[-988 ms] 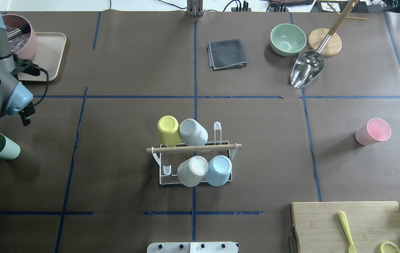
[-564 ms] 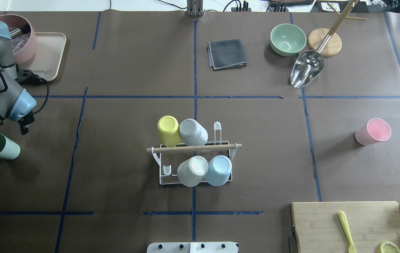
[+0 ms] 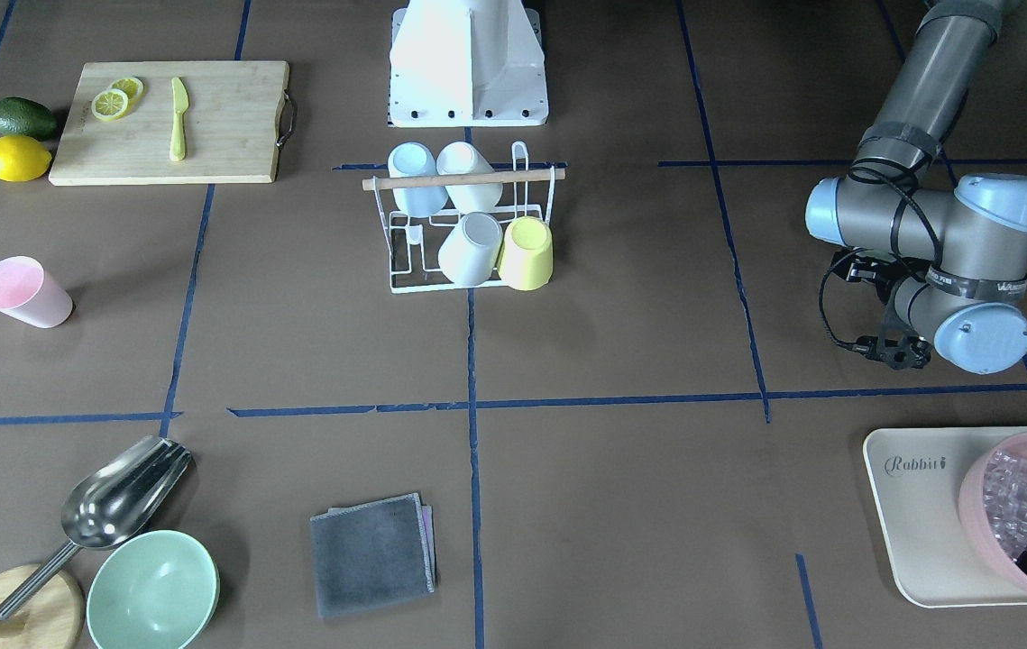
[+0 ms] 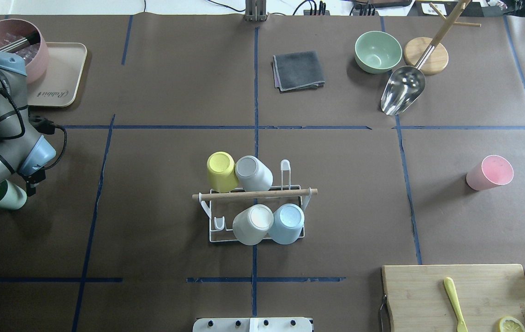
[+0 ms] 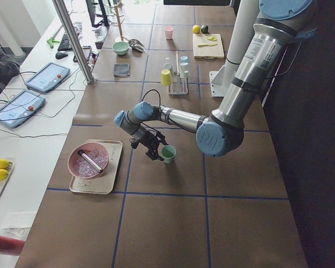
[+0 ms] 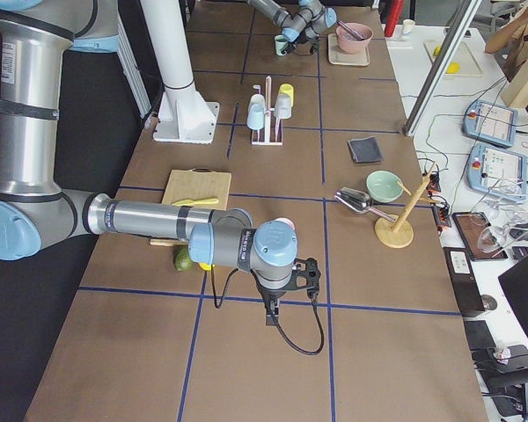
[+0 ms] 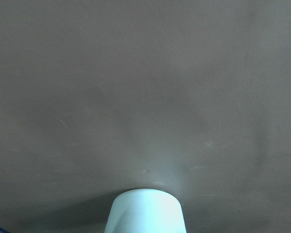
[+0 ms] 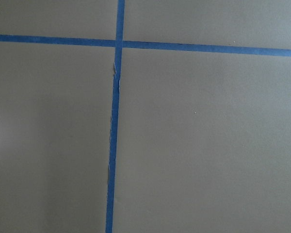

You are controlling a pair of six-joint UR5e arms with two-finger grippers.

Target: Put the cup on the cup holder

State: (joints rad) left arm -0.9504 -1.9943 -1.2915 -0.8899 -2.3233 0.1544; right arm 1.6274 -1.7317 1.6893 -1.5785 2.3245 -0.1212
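A light green cup (image 4: 8, 199) stands upright at the table's left end, partly under my left arm. It also shows in the exterior left view (image 5: 168, 153) and at the bottom edge of the left wrist view (image 7: 145, 212). My left gripper (image 5: 151, 151) is right beside the cup; I cannot tell whether it is open or shut. The cup holder (image 4: 254, 194), a white wire rack with a wooden rod, stands mid-table with several cups on it. A pink cup (image 4: 489, 173) stands at the right. My right gripper (image 6: 273, 309) points down at bare table; I cannot tell its state.
A beige tray (image 4: 61, 76) with a pink bowl (image 4: 11, 32) of ice sits behind the left arm. A grey cloth (image 4: 298, 70), a green bowl (image 4: 377, 51) and a metal scoop (image 4: 403, 90) lie at the back. A cutting board (image 4: 456, 295) is at the front right.
My left arm has moved toward the table's near side, down onto the green cup, and now covers part of it. The cup and the rack have not moved.
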